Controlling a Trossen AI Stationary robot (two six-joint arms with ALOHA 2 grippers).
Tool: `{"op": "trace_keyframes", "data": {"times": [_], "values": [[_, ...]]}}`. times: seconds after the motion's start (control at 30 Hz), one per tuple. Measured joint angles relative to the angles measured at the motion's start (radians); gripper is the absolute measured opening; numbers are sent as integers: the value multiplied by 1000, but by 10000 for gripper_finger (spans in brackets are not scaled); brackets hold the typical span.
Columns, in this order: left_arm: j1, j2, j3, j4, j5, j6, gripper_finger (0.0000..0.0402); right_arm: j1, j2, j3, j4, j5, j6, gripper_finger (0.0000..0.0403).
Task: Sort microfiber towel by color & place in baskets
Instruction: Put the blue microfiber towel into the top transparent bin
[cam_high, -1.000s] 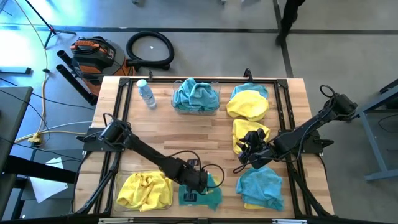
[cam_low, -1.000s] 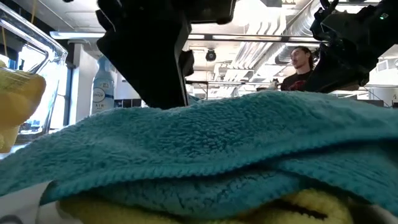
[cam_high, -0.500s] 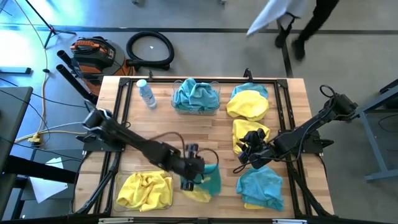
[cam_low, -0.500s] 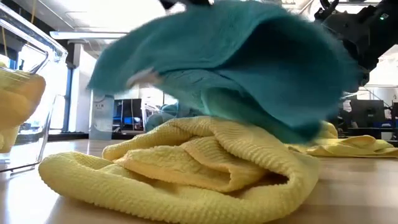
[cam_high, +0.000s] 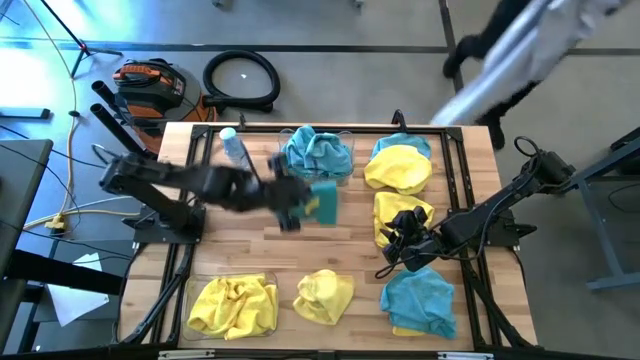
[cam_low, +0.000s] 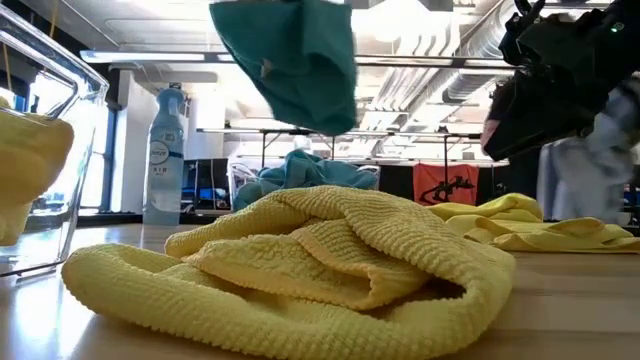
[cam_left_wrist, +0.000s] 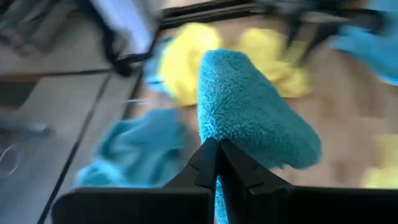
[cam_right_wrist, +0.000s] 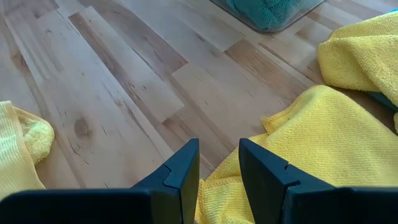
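Note:
My left gripper (cam_high: 300, 205) is shut on a teal towel (cam_high: 323, 200) and hangs in the air over the table's middle, just near of the far basket (cam_high: 345, 172), which holds teal towels. The towel shows high in the low view (cam_low: 290, 60) and past the fingers in the left wrist view (cam_left_wrist: 249, 106). The near-left basket (cam_high: 190, 290) holds yellow towels. A loose yellow towel (cam_high: 325, 295) lies crumpled on the wood. My right gripper (cam_high: 395, 250) is open, low over the edge of a yellow towel (cam_right_wrist: 323, 137), touching nothing. My left gripper pinches the teal towel between its two shut fingers (cam_left_wrist: 205, 165) at a bunched fold (cam_left_wrist: 214, 134). The towel is lifted clear of the table and hangs slack below the fingers, a rounded lobe of it (cam_low: 300, 90) drooping free.
An air-freshener bottle (cam_high: 235, 150) stands at the far left. Yellow and teal towels are heaped at the far right (cam_high: 400, 165), a yellow one at mid right (cam_high: 400, 215), teal ones at the near right (cam_high: 420, 300). Bare wood lies mid-table. A person moves past the far right corner.
My left gripper has risen from the near edge with the teal towel and swung toward the far edge, up to the basket of teal towels. The towel came off the yellow one beneath it, which has stayed crumpled on the table. My right arm kept still.

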Motion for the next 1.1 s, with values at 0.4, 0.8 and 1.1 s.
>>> {"op": "trace_keyframes", "data": {"times": [0.4, 0.8, 1.1], "values": [[513, -42, 0, -67, 158, 1, 0, -5, 0, 0, 0, 1, -8, 110], [690, 206, -1, -52, 364, -85, 0, -13, 0, 0, 0, 13, -31, 110], [691, 415, -1, -52, 364, -125, 0, -12, 0, 0, 0, 12, -27, 110]]}}
